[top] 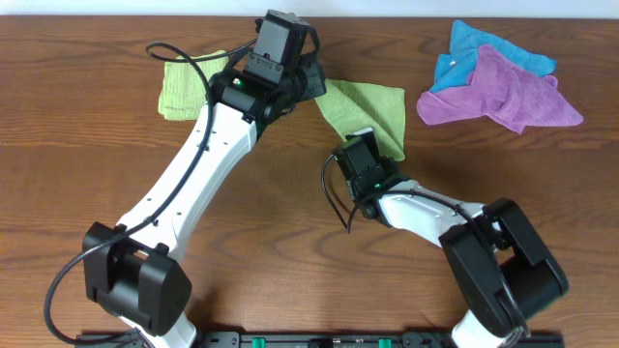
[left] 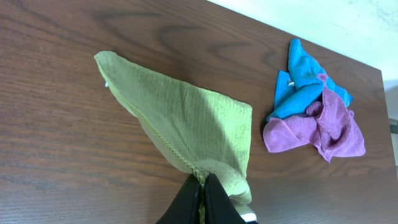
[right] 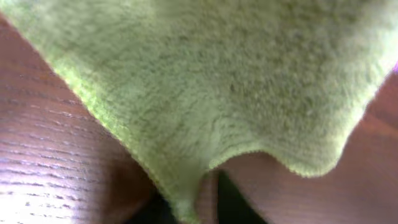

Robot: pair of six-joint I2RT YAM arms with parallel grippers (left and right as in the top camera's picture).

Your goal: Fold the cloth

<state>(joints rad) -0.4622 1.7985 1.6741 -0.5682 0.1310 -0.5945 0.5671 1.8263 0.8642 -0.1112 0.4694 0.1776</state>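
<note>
Left wrist view: my left gripper [left: 202,200] is clamped together on one corner of the cloth [left: 193,124]. From that pinch the cloth fans away in a slack triangle, its far corner lying on the surface [left: 62,155].

On the right wrist camera the picture is blurred and the cloth fills a little over half of it. A tongue of its hem runs down between the dark fingers of the right gripper [right: 193,210], so I read that gripper as pinched on the cloth's edge.

From overhead, the cloth spans between the two grippers at mid-table, the left one at its top-left end and the right one at its lower edge.

Well off to the right lie a blue cloth [top: 479,48] and a purple cloth [top: 508,92], overlapping. A folded green cloth [top: 184,87] sits just behind the left arm.
</note>
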